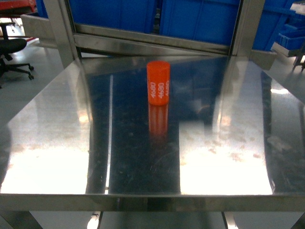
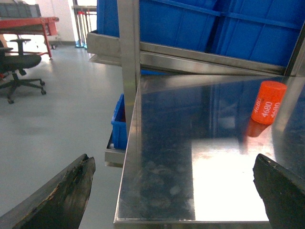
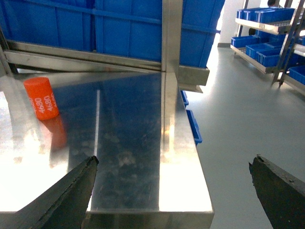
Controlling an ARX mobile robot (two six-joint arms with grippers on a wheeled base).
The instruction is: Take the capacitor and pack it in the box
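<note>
In the head view the orange capacitor stands upright on the steel bench, long axis vertical, flat top up, at the far middle with its "4680" print reading sideways; neither claw shows, so I judge the pick has not begun. From the left wrist, the left claw is spread wide off the bench's near left corner, with the capacitor far right. From the right wrist, the right claw is likewise apart and empty, capacitor far left; next, 1 claw must reach in and close around its sides.
</note>
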